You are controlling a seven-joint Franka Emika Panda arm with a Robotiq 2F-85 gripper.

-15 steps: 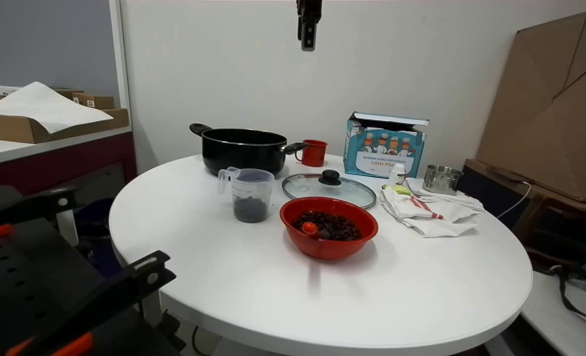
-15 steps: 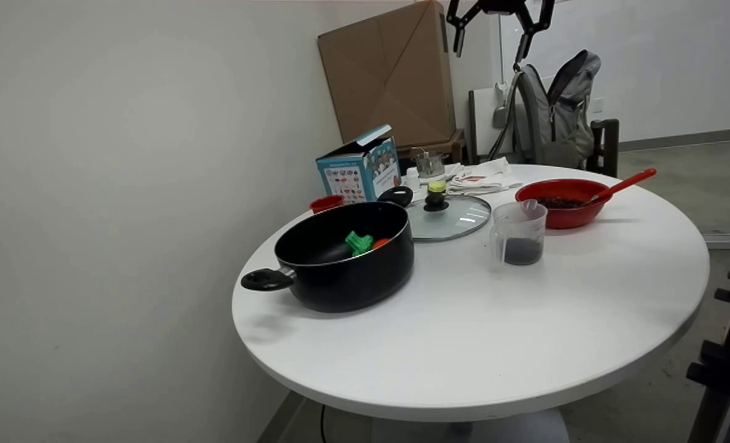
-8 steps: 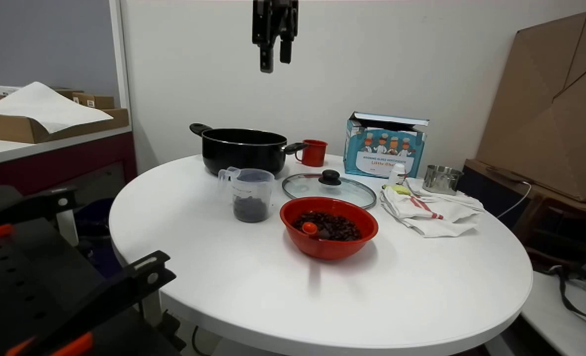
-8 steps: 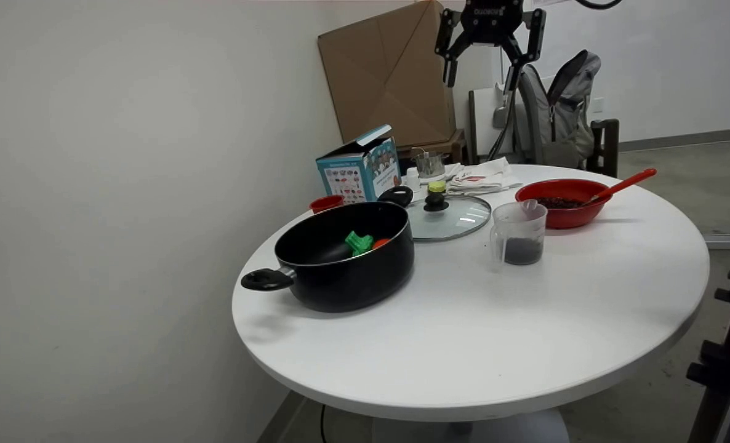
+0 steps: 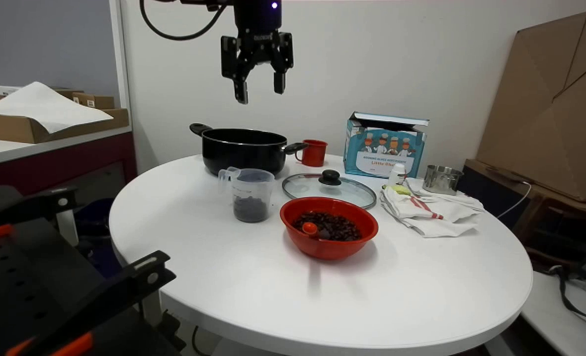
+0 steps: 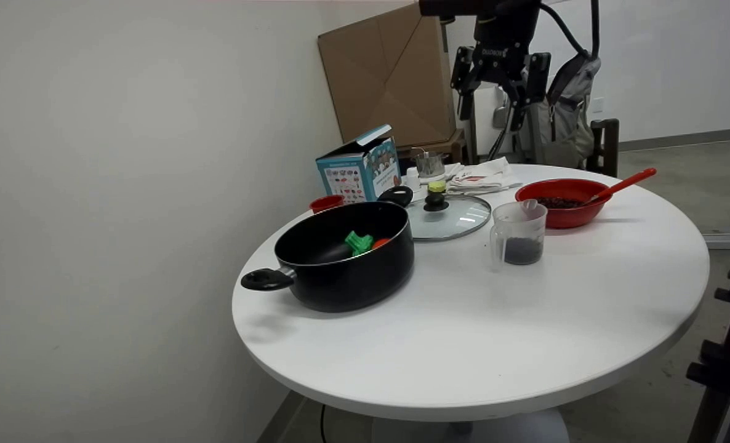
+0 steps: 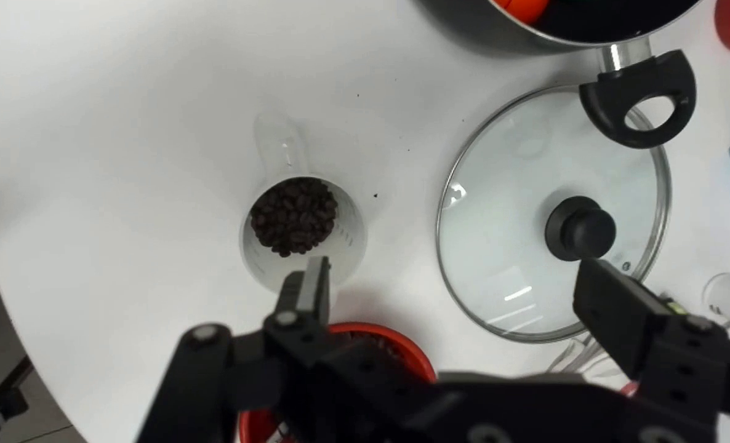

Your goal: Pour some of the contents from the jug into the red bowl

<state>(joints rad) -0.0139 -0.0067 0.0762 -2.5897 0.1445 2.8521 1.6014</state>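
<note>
The clear jug [image 5: 256, 187] stands upright on the white table and also shows in an exterior view [image 6: 517, 224] and the wrist view [image 7: 348, 237]. Dark bean-like contents [image 7: 294, 215] lie in its bottom. The jug's handle points away from the red bowl. The red bowl [image 5: 326, 249] stands beside the jug, partly hidden by the gripper in the wrist view [image 7: 415, 352]. It holds dark beans and a red-handled spoon [image 6: 626, 183]. My gripper [image 5: 261, 91] is open and empty, high above the table; in the wrist view its fingers [image 7: 454, 271] are wide apart.
A black pot [image 5: 238, 157] with handles stands near the jug, with green and red items inside. A glass lid [image 5: 303, 185] lies between pot and bowl. A red cup [image 5: 314, 153], blue box [image 5: 389, 148], white cloth [image 5: 434, 215] and metal cup [image 5: 441, 179] stand farther round.
My gripper has come down into fuller view and, in an exterior view, moved left. It has also turned. It stays open. The jug, bowl and other things have not moved.
</note>
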